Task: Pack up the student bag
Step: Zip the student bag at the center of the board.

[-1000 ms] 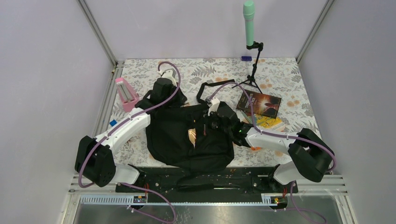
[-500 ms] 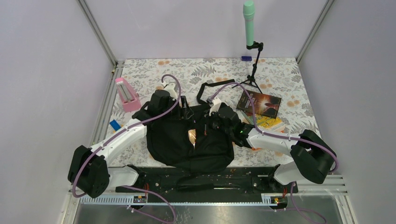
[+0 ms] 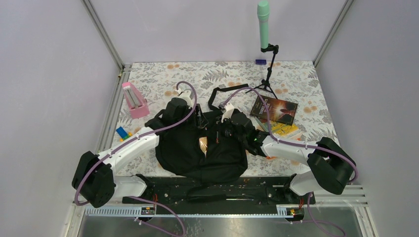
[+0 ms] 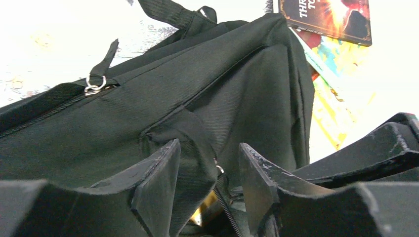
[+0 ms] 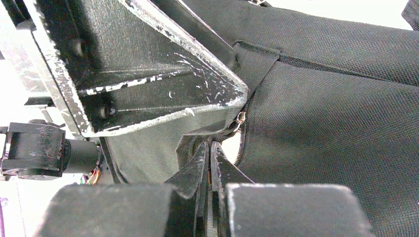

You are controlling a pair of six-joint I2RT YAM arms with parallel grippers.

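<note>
The student bag (image 3: pixel 188 153), a large black backpack, lies in the middle of the table with its zip partly open (image 3: pixel 202 143), showing something tan inside. My left gripper (image 3: pixel 199 118) hovers at the bag's far side. In the left wrist view it (image 4: pixel 210 148) is open, its fingers (image 4: pixel 160 165) straddling a fold of black fabric (image 4: pixel 195 131) beside the zip. My right gripper (image 3: pixel 221 132) is shut on a strip of the bag's fabric at the zip's edge (image 5: pixel 210 148). The bag's weave (image 5: pixel 336 113) fills the right wrist view.
A dark book (image 3: pixel 274 109) and a yellow book (image 3: pixel 285 130) lie right of the bag. A pink stand (image 3: pixel 133 98) and a small blue item (image 3: pixel 121 132) sit at left. A green microphone on a tripod (image 3: pixel 264 29) stands at the back.
My left gripper has opened and moved right and nearer, from the bag's back-left corner to the fabric by the zip opening. The right arm has held still, shut on the bag.
</note>
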